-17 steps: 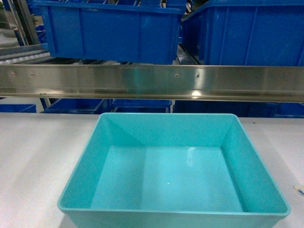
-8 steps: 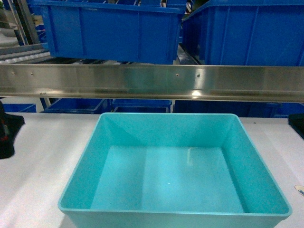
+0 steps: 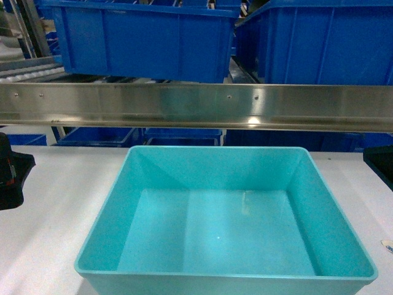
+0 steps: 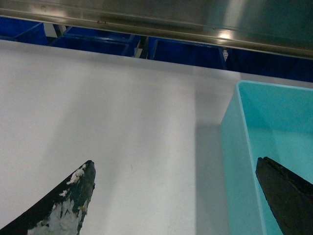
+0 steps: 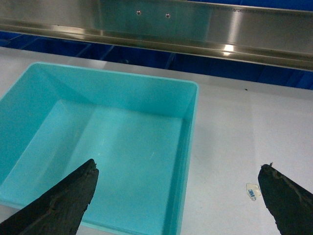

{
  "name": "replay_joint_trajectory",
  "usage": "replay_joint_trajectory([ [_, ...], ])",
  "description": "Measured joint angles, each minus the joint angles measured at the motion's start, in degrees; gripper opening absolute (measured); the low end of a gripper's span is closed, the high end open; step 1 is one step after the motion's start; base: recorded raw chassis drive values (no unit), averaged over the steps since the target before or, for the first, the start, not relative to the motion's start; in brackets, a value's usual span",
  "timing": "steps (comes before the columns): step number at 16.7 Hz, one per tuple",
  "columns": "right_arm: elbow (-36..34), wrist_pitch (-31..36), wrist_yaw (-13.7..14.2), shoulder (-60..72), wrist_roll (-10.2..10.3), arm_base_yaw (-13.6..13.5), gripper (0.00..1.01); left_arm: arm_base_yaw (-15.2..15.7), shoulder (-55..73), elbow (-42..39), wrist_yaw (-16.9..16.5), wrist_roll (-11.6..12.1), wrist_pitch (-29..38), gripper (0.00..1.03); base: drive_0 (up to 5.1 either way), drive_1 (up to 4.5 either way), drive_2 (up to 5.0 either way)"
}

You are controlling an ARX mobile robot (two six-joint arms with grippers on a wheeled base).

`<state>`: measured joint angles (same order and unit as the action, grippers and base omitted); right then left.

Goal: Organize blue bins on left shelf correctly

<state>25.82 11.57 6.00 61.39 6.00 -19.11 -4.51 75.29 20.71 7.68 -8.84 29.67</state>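
Note:
A light turquoise bin [image 3: 224, 212] sits empty on the white tabletop [image 3: 49, 209], below the steel front rail of the shelf [image 3: 196, 106]. My left gripper [image 4: 176, 169] hangs open above the bin's left wall [image 4: 234, 147], one finger over the table, the other over the bin's inside. In the head view its dark body [image 3: 11, 175] shows at the left edge. My right gripper [image 5: 178, 171] is open astride the bin's right wall [image 5: 188, 147], and its body [image 3: 379, 161] shows at the right edge. Neither gripper touches the bin [image 5: 98, 147].
Dark royal-blue crates [image 3: 144, 40] stand on the tier above the rail, and more [image 3: 98, 136] sit behind the table beneath it. A small white sticker [image 5: 251, 192] lies on the table right of the bin. Bare tabletop [image 4: 107, 112] stretches left of the bin.
Both arms have come into the head view from the left and right edges and moved slightly inward toward the bin. The bin has not moved.

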Motion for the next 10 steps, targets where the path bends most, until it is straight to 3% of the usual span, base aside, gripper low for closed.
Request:
replay_joint_trajectory([
  [2,0.0,0.2,-0.1,0.1,0.0,0.1,0.98,0.0,0.5,0.3,-0.2,-0.4,-0.4,0.98,0.0,0.0,0.0],
  [3,0.6,0.1,-0.9,1.6,0.3,0.5,0.98,-0.1,2.7,2.3,-0.5,-2.1,-3.5,0.98,0.0,0.0,0.0],
  [6,3.9,-1.9,1.1,10.7,1.1,0.9,0.98,-1.2,10.9,7.9,-1.3,-8.0,-7.4,0.98,0.0,0.0,0.0],
  [10,7.0,-2.4,0.4,18.1,1.7,1.2,0.98,-3.7,17.8,12.4,-1.3,-10.4,-8.6,0.98,0.0,0.0,0.0],
])
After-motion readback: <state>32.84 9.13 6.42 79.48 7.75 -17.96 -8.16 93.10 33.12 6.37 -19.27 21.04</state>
